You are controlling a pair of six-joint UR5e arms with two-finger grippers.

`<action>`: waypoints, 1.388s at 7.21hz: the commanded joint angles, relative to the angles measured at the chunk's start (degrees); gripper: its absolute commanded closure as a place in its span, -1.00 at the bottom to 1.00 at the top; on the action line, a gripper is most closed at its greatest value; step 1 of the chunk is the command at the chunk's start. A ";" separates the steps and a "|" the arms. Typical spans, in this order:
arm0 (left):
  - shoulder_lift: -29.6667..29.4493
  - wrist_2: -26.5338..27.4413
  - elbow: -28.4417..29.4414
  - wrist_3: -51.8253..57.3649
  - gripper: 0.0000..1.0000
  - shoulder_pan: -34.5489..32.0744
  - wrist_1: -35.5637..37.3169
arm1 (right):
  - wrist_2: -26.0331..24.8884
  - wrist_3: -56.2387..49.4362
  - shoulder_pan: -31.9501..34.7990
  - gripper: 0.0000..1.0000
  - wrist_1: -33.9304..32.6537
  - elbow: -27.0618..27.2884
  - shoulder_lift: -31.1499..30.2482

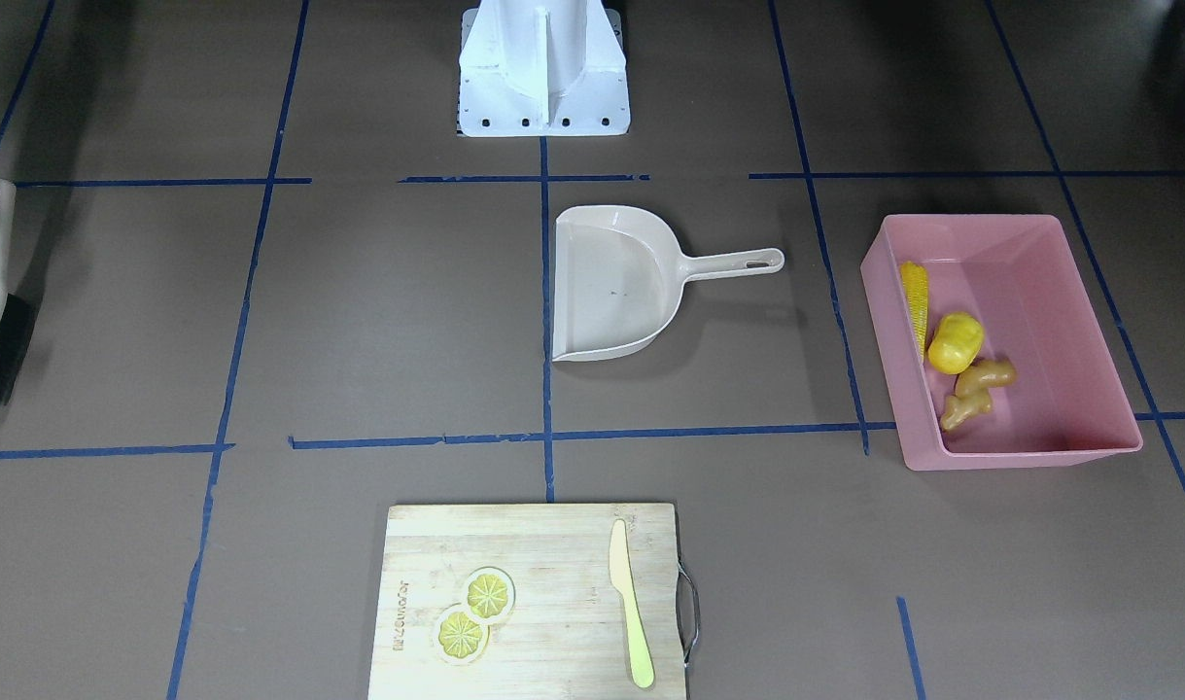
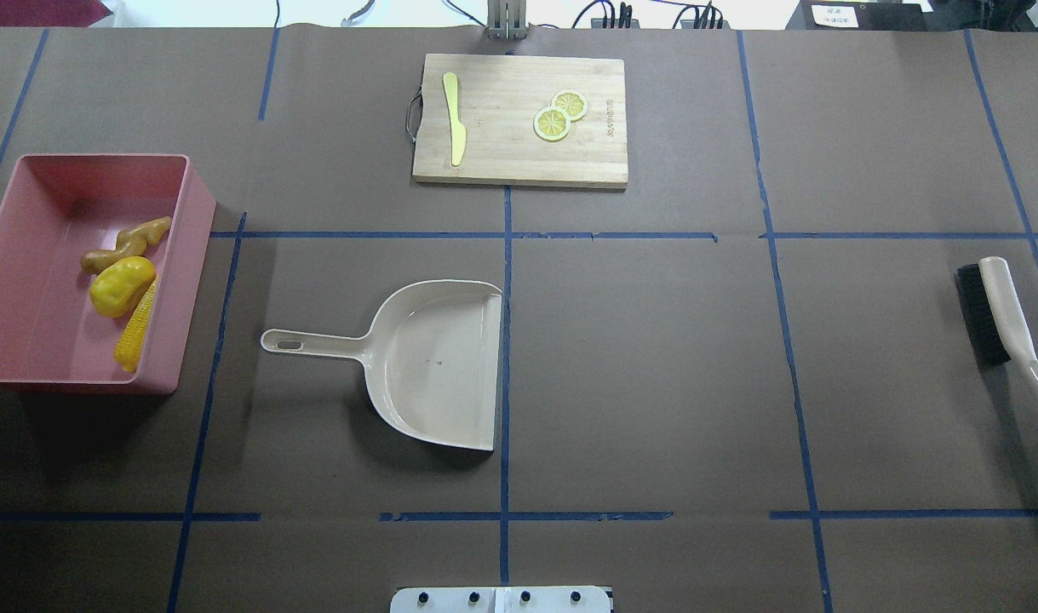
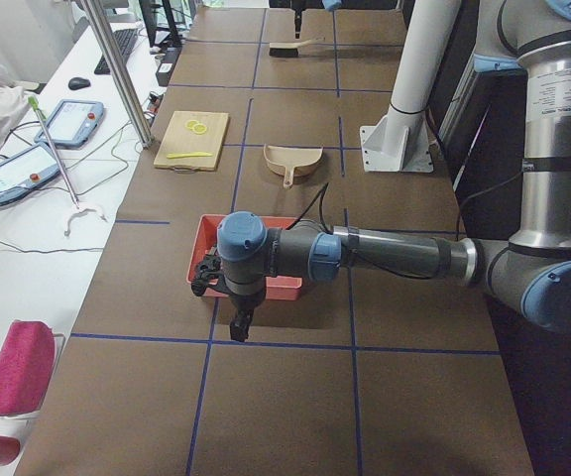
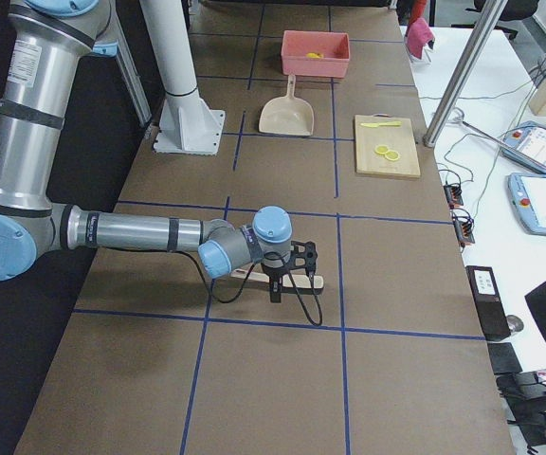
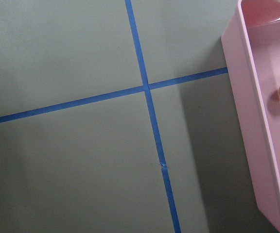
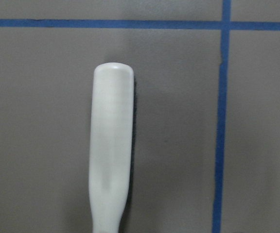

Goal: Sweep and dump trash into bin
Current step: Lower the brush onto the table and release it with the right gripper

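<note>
The pink bin [image 1: 1020, 452] stands on the table, also in the overhead view [image 2: 197, 255]. Inside lie the corn cob [image 1: 914, 297], the yellow lump [image 1: 955, 342] and the ginger root [image 1: 976, 389]. The beige dustpan [image 1: 611, 282] lies empty mid-table. The brush [image 2: 995, 315] lies at the table's far right side. My left gripper [image 3: 228, 302] hangs beside the bin's outer end; I cannot tell if it is open or shut. My right gripper [image 4: 287, 270] hovers over the brush [image 4: 282, 278]; I cannot tell its state. The right wrist view shows the brush handle [image 6: 111, 145] below.
A wooden cutting board [image 1: 514, 544] with two lemon slices [image 1: 473, 614] and a yellow-green knife [image 1: 631, 603] lies at the operators' edge. The white robot base [image 1: 543, 68] stands at the table's back. Blue tape lines cross the brown surface.
</note>
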 commanded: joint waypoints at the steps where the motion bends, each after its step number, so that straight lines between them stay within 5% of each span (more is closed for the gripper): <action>1: 0.00 0.17 -0.10 0.00 -1.00 0.00 0.08 | 2.54 -18.60 11.12 -1.00 -18.68 5.68 0.98; 2: 0.09 0.17 -0.10 0.00 -1.00 0.00 0.17 | 1.67 -24.95 15.43 -1.00 -28.44 8.42 3.25; 4: 0.00 0.26 0.07 0.09 -1.00 0.00 0.25 | -3.16 -25.89 16.09 -1.00 -28.80 6.88 3.89; 10: 2.20 0.00 0.43 0.61 -1.00 0.18 -0.01 | -2.82 -23.87 12.14 -1.00 -24.15 4.59 4.16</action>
